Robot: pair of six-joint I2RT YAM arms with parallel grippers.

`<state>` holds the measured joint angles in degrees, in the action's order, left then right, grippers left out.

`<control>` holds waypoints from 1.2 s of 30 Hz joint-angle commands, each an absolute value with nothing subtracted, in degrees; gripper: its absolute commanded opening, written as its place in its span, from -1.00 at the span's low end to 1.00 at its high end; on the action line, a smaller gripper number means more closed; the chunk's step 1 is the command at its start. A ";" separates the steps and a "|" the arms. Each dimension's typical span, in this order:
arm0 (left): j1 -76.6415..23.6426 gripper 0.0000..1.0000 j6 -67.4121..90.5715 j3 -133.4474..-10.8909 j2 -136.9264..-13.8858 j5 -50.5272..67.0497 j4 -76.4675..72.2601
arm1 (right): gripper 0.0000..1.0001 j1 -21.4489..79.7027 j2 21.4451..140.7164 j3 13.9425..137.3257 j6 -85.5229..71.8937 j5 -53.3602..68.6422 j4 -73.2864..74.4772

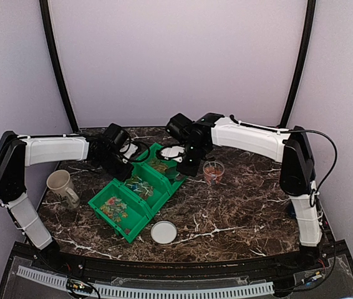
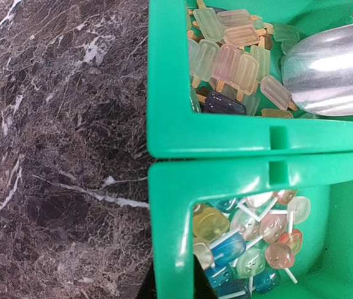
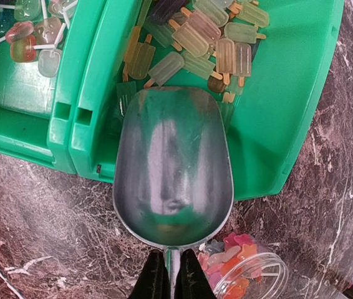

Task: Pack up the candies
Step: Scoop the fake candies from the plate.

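Note:
The candies lie in a green three-compartment bin (image 1: pixel 140 218). Pale popsicle-shaped candies (image 3: pixel 195 43) fill the end compartment, and lollipop candies (image 2: pixel 257 243) fill the middle one. My right gripper (image 3: pixel 168 280) is shut on the handle of an empty metal scoop (image 3: pixel 173 168). The scoop's mouth hangs over the edge of the popsicle compartment. My left gripper (image 2: pixel 173 289) is shut on the bin's side wall (image 2: pixel 170 205), with one dark finger on each side of it. In the top view the left gripper (image 1: pixel 125 167) is at the bin's left side and the right gripper (image 1: pixel 188 163) is at its far end.
A clear cup (image 3: pixel 251 271) partly filled with red and orange candies stands just right of the bin, under my right wrist. A beige mug (image 1: pixel 61 185) sits at the left. A white round lid (image 1: pixel 163 232) lies in front of the bin on the dark marble table (image 1: pixel 239 212).

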<state>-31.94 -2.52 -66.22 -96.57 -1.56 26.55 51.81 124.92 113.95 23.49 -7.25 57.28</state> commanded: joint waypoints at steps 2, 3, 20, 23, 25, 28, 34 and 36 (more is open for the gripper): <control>-32.52 -1.00 -3.81 -68.12 -91.68 1.80 21.88 | -1.00 52.22 126.30 112.27 23.12 -5.31 64.42; -32.51 -1.00 -3.97 -67.95 -91.69 2.68 21.62 | -1.00 52.13 126.63 112.10 23.15 -5.20 63.23; -32.69 -1.00 -5.53 -64.25 -89.41 15.34 16.37 | -1.00 51.32 126.86 100.19 16.29 2.19 33.28; -32.69 -1.00 -5.86 -64.12 -88.88 15.63 16.44 | -1.00 51.88 128.37 101.41 17.04 -2.80 33.82; -32.71 -1.00 -6.17 -63.94 -88.73 15.82 16.51 | -1.00 53.17 132.41 107.60 18.95 -9.64 41.06; -32.71 -1.00 -6.70 -63.74 -88.81 17.88 16.41 | -1.00 53.87 134.69 111.80 22.31 -7.94 46.31; -32.85 -1.00 -7.56 -63.98 -89.62 20.27 16.75 | -1.00 53.97 127.80 104.60 25.45 2.62 40.35; -32.87 -1.00 -8.37 -63.86 -89.45 20.21 17.08 | -1.00 53.96 124.49 100.85 27.99 3.93 38.47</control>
